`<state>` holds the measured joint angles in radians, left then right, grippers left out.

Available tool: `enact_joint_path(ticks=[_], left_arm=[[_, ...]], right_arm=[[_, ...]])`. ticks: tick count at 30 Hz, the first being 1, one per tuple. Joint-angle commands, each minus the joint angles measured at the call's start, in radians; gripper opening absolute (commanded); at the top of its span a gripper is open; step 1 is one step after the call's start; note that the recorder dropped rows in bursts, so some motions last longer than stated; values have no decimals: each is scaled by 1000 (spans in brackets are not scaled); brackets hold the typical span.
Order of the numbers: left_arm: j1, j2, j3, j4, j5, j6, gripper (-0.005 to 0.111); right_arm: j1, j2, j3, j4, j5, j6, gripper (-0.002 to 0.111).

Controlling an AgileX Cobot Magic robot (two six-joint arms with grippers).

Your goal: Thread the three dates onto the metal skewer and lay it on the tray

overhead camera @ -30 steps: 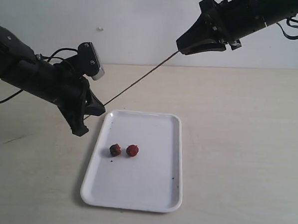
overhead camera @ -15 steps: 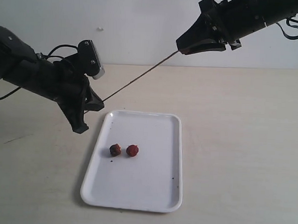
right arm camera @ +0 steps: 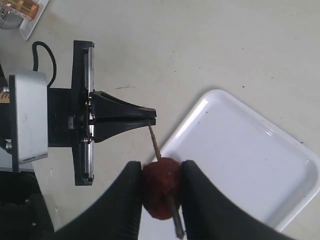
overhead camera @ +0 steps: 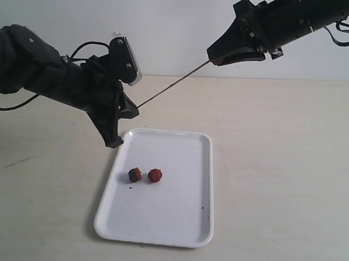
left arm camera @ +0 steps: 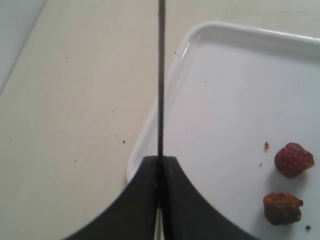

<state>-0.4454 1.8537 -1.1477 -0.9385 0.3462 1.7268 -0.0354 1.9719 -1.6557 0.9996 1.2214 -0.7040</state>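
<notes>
Holding the skewer (overhead camera: 174, 84) in the air between both arms. It slopes from the left gripper (left arm camera: 160, 162) up to the right gripper (right arm camera: 161, 169), over the tabletop (overhead camera: 278, 171) just past the far-left corner of the tray (overhead camera: 181, 224).

Handling: the rod is thin, stiff and smooth, so it will probably roll or slip in a loose pinch. Grip it near one end and leave the rest of its length free for fruit. The dates look light, soft and wrinkled, likely tacky. Squeeze across the flanks and leave the through-axis clear, since too much force would mash them.

Jaws: the left pair is closed down to a sliver, pinching the rod's lower end. The right pair is partway open, clamped on the sides of the speared date (right arm camera: 159, 195). The rod enters that date and a short stub pokes out the other side. I can't tell from here which end is the pointed one.

The two loose dates (overhead camera: 135, 174) (overhead camera: 155, 175) lie side by side on the tray, nearer its left edge, about midway along, nearly touching each other. Crumbs lie beside them.
</notes>
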Motion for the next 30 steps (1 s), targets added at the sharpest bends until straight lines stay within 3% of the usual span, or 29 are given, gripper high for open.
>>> enact_joint_path(ticks=[1, 13, 15, 19, 21, 30], left_arm=[[-25, 1, -7, -17, -42, 19, 0], [-36, 3, -15, -91, -73, 22, 0], [-36, 3, -15, -93, -73, 22, 0], [-36, 3, -15, -95, -73, 22, 0], [-36, 3, -15, -97, -73, 22, 0], [-36, 3, -15, -100, -82, -4, 0]], right_arm=[[1, -2, -6, 11, 0, -5, 27], [29, -1, -6, -3, 0, -5, 28], [29, -1, -6, -5, 0, -5, 32], [29, -1, -6, -7, 0, 10, 62], [29, -1, -6, -7, 0, 17, 72], [29, -4, -6, -17, 0, 28, 71]])
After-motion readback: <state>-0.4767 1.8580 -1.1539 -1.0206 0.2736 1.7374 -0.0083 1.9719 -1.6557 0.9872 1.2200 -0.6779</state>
